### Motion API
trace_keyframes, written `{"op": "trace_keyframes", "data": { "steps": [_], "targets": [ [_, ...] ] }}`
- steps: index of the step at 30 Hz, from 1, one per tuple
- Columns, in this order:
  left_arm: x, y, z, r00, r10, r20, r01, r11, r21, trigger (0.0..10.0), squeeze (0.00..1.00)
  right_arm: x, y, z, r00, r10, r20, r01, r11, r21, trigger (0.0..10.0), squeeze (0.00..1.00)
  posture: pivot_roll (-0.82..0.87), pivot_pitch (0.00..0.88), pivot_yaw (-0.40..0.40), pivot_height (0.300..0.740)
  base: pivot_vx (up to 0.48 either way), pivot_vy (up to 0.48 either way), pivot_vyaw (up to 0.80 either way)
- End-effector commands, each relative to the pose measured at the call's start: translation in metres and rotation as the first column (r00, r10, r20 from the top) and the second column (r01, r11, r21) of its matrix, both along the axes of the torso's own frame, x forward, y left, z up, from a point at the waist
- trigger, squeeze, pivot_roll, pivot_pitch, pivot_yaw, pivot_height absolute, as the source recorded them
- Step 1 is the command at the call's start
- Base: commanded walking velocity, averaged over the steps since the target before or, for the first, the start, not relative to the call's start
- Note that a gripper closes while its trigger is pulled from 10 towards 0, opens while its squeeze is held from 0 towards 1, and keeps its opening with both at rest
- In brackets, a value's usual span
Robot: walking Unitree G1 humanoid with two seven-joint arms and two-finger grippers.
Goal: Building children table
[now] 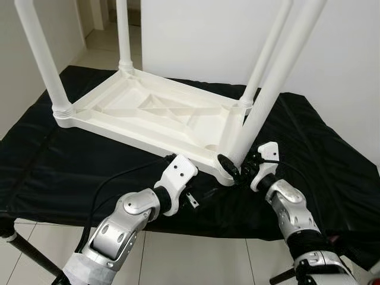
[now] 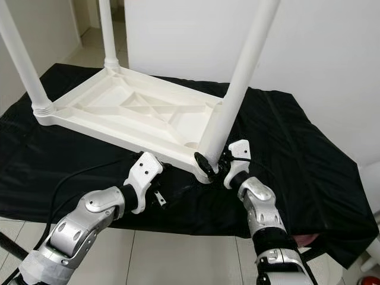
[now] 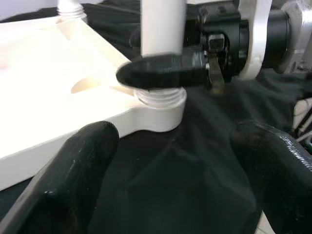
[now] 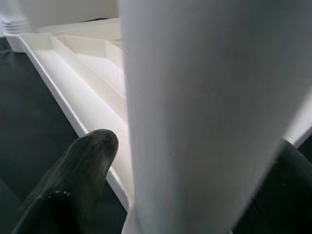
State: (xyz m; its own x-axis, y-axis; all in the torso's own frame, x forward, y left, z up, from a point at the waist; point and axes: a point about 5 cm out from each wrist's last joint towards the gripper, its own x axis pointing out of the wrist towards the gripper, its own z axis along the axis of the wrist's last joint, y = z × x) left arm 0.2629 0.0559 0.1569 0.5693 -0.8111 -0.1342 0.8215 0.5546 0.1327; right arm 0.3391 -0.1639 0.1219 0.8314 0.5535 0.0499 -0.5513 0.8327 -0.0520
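Observation:
A white plastic children's table (image 1: 148, 113) lies upside down on a black cloth, with its legs pointing up. My right gripper (image 1: 234, 169) is open around the near right leg (image 1: 267, 101), just above its threaded corner socket (image 3: 161, 100). In the right wrist view that leg (image 4: 204, 112) stands between the two fingers (image 4: 78, 170). My left gripper (image 3: 175, 134) is open, low over the cloth beside the same corner, with nothing between its fingers (image 3: 73, 180). The other legs (image 1: 38, 53) stand upright in their sockets.
The black cloth (image 1: 47, 160) covers a low platform whose front edge drops to a tiled floor (image 1: 196, 261). A white wall (image 1: 202, 35) stands close behind. A black cable (image 1: 113, 181) runs along my left arm. A dark stand leg (image 1: 24, 249) slants at the lower left.

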Motion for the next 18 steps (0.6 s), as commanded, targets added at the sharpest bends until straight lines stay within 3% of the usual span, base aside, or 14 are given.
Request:
{"op": "trace_keyframes", "data": {
  "steps": [1, 4, 5, 6, 7, 18],
  "targets": [
    [0.0, -0.003, 0.001, 1.0, -0.026, -0.003, 0.026, 1.0, 0.006, 10.0, 0.0, 0.002, 0.004, -0.002, 1.0, 0.022, -0.008, -0.022, 1.0, -0.02, 10.0, 0.0, 0.07, 0.0, -0.096, 0.74, 0.0, 0.0, 0.0],
    [0.001, -0.003, 0.001, 1.0, -0.024, -0.001, 0.024, 1.0, 0.006, 10.0, 0.0, 0.004, 0.008, -0.002, 0.999, 0.042, -0.011, -0.043, 0.999, -0.017, 10.0, 0.0, 0.08, 0.0, -0.099, 0.74, 0.0, 0.0, 0.0],
    [0.001, -0.003, 0.002, 1.0, -0.022, 0.002, 0.022, 1.0, 0.007, 10.0, 0.0, 0.006, 0.011, -0.002, 0.998, 0.059, -0.012, -0.059, 0.998, -0.026, 4.4, 0.0, 0.08, 0.0, -0.102, 0.74, 0.0, 0.0, 0.0],
    [0.001, -0.003, 0.002, 1.0, -0.022, 0.002, 0.022, 1.0, 0.007, 10.0, 0.0, 0.006, 0.011, -0.002, 0.998, 0.059, -0.012, -0.059, 0.998, -0.026, 4.4, 0.0, 0.08, 0.0, -0.102, 0.74, 0.0, 0.0, 0.0],
    [0.002, -0.003, 0.002, 1.0, -0.019, 0.004, 0.019, 1.0, 0.008, 10.0, 0.0, 0.007, 0.014, -0.003, 0.997, 0.079, -0.019, -0.08, 0.997, -0.024, 0.0, 0.0, 0.08, 0.0, -0.104, 0.74, 0.0, 0.0, 0.0],
    [0.002, -0.003, 0.003, 1.0, -0.014, 0.005, 0.014, 1.0, 0.008, 10.0, 0.0, 0.008, 0.013, -0.01, 0.994, 0.098, -0.044, -0.099, 0.994, -0.033, 0.0, 0.0, 0.09, 0.0, -0.105, 0.74, 0.0, 0.0, 0.0]
  ]
}}
